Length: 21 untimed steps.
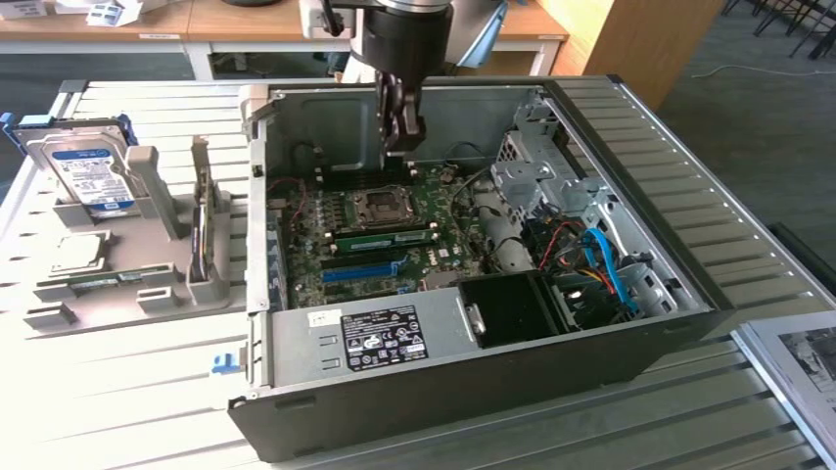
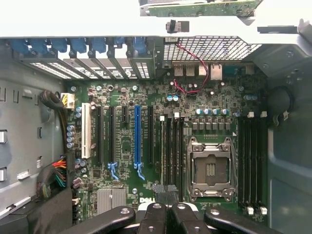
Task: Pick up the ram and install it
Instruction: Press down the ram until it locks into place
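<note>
Ram [image 1: 380,236] is what I read as the green stick lying in a motherboard slot, below the jaws and well apart from them. The gripper [image 1: 402,145] hangs inside the open computer case [image 1: 457,392] with its jaws closed together, and I see nothing held between them. On the wrist view the gripper [image 2: 168,204] shows as black fingers pressed tip to tip over the motherboard [image 2: 195,97].

Closest beneath the jaws are the memory slots beside the CPU socket [image 1: 383,205], with its metal frame and its bare centre; on the wrist view the CPU socket [image 2: 210,168] sits just beside the fingertips. The ram lies on the same side of the socket as the jaws, running parallel to the socket's edge. Beyond the ram from the jaws runs a blue expansion slot [image 1: 359,271], which the wrist view shows as a long blue expansion slot [image 2: 137,134].

Farther from the jaws, outside the case on the exterior view's left, a grey holder [image 1: 157,294] rests on the slatted surface [image 1: 131,392]. A green board [image 1: 203,230] stands on edge in it; the wrist view catches this green board [image 2: 204,9] past the case wall. A hard drive [image 1: 89,176] with a blue-white label stands upright at the holder's far end from the jaws.
</note>
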{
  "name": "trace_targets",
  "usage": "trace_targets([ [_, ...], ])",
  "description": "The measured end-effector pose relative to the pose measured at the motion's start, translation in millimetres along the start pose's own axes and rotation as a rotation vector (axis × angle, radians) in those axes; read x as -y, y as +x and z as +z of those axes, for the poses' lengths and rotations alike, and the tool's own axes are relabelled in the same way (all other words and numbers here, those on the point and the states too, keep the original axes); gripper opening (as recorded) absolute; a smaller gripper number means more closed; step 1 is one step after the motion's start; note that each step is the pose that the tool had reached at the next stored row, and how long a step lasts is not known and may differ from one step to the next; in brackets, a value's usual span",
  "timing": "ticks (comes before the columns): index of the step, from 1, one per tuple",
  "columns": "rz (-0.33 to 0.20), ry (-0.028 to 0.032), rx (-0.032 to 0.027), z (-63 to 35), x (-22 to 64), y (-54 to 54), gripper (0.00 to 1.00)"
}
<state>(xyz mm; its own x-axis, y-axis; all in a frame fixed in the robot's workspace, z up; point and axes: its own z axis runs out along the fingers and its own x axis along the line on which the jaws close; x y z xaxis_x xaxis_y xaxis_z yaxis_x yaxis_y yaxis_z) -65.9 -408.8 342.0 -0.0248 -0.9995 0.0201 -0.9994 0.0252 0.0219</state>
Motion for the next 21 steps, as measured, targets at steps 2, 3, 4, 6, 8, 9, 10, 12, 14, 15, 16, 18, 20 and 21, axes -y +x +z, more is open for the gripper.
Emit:
trace_targets([
  [2, 0.0, 0.0, 0.0, -1.3, 0.0, 0.0, 0.1],
  [3, 0.0, 0.0001, 0.0001, -1.6, 0.0, 0.0, 0.1],
  [4, 0.0, 0.0001, 0.0002, -1.6, 0.0, 0.0, 0.1],
  [6, 0.0, 0.0, 0.0, -1.8, 0.0, 0.0, 0.1],
  [8, 0.0, 0.0, 0.0, -1.7, 0.0, 0.0, 0.1],
  [9, 0.0, 0.0, 0.0, -1.7, 0.0, 0.0, 0.1],
  [10, 0.0, 0.0, 0.0, -1.7, 0.0, 0.0, 0.1],
  [12, 0.0, 0.0, -0.0001, -1.8, 0.0, 0.0, 0.1],
  [14, 0.0, 0.0, 0.0, -1.7, 0.0, 0.0, 0.1],
  [15, 0.0, 0.0, 0.0, -1.7, 0.0, 0.0, 0.1],
  [16, 0.0, 0.0, 0.0, -1.7, 0.0, 0.0, 0.1],
  [18, 0.001, 0.0, 0.0, -1.7, 0.0, 0.0, 0.1],
  [20, 0.015, -0.0003, 0.0003, -1.7, -0.1, 0.0, 0.1],
  [21, 0.028, -0.0006, 0.0006, -1.7, 0.0, 0.0, 0.1],
])
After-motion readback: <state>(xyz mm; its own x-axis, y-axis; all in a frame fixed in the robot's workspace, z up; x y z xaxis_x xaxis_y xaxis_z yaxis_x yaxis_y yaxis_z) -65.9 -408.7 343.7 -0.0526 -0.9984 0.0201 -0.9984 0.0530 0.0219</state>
